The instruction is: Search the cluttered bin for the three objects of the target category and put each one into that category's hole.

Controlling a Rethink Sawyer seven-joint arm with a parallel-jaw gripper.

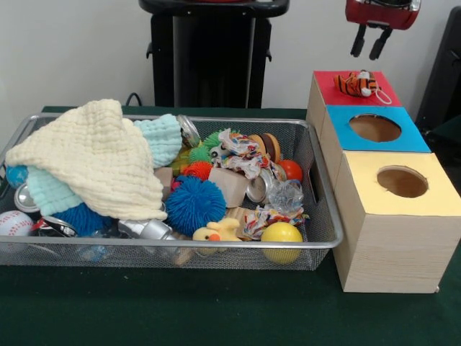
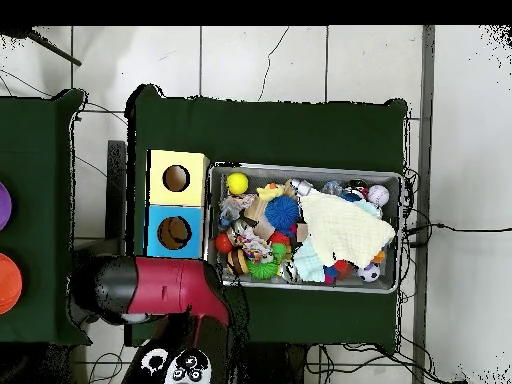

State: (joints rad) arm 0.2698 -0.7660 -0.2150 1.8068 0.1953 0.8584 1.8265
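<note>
The wire mesh bin is full of toys and also shows in the overhead view. An orange striped tiger lies on the red top of the far wooden box and covers its hole. My gripper hangs just above the tiger, open and empty. A yellow duck lies at the bin's near edge and also shows in the overhead view. I see no teddy bear. In the overhead view my arm hides the red box and the gripper.
A cream cloth and a pale blue cloth cover the bin's left half. A blue spiky ball, a yellow ball, crumpled wrappers, cans and a baseball fill the rest. Blue-topped and yellow-topped boxes stand beside it.
</note>
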